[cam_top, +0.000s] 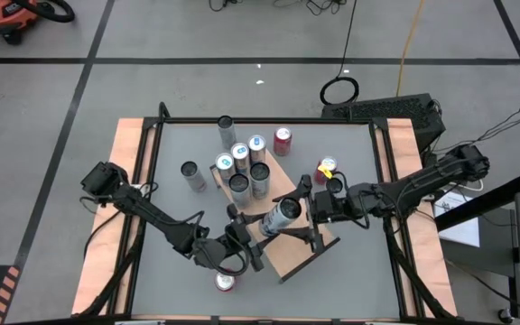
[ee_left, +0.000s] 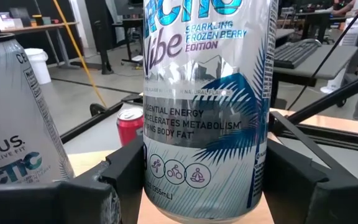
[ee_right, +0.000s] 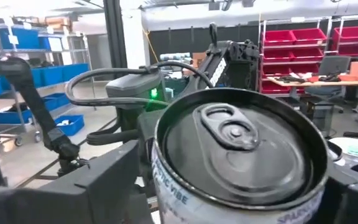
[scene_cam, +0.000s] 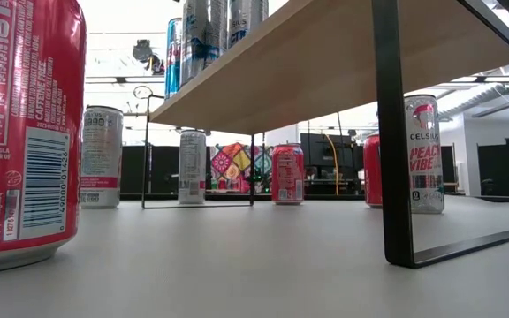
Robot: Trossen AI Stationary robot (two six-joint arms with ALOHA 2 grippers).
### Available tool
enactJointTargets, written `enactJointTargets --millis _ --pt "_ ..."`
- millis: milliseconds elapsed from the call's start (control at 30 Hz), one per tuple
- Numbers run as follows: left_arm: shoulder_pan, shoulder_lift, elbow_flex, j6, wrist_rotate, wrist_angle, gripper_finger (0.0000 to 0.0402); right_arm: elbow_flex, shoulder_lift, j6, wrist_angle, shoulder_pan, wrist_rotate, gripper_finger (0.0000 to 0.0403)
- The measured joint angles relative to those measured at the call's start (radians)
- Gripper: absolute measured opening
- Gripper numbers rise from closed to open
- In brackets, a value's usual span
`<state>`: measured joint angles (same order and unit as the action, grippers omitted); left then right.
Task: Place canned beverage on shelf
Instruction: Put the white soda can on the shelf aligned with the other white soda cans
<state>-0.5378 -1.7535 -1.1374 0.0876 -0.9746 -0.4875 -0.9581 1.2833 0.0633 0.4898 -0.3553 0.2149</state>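
Left gripper [cam_top: 245, 242] squeezes silver can [cam_top: 281, 217] from both sides. Right gripper [cam_top: 307, 215] sits wide around can top, maybe not holding. Can tilts above shelf [cam_top: 298, 257], between both grippers. Risk: early let-go, can tips, knocks standing cans [cam_top: 242, 171] just past it.

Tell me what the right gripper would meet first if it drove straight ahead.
The silver can, already between the right gripper's jaws; beyond it, probably the left gripper, which appears to hold the same can over the shelf.
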Motion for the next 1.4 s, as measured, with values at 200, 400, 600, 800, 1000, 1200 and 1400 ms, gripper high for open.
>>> enactJointTargets --millis 200,400,600,800,1000,1200,1400 --pt "-0.001 -0.004 0.000 0.001 -0.003 -0.001 0.0247 0.000 0.004 0.000 0.000 0.000 0.006 0.0270" --pt "0.000 -0.004 0.000 0.002 -0.003 -0.001 0.0247 0.000 -0.011 0.020 -0.035 0.000 0.045 0.0224" --pt "-0.001 -0.005 0.000 0.009 0.016 0.000 0.0264 0.000 -0.017 0.026 -0.053 0.000 0.044 0.0233" --pt "-0.024 -0.004 -0.001 0.007 0.040 -0.007 0.0337 0.003 -0.026 -0.004 -0.119 -0.001 0.034 0.0230" --pt "-0.106 0.025 -0.001 0.012 0.060 0.021 0.0366 0.003 -0.081 -0.033 -0.199 0.007 -0.012 0.0228" --pt "-0.242 0.060 -0.001 0.068 0.097 0.152 0.0368 0.003 -0.155 -0.135 -0.331 0.064 -0.186 0.0227" --pt "-0.304 0.069 -0.001 0.293 0.091 0.406 0.0368 0.002 -0.189 -0.158 -0.375 0.188 -0.357 0.0230"
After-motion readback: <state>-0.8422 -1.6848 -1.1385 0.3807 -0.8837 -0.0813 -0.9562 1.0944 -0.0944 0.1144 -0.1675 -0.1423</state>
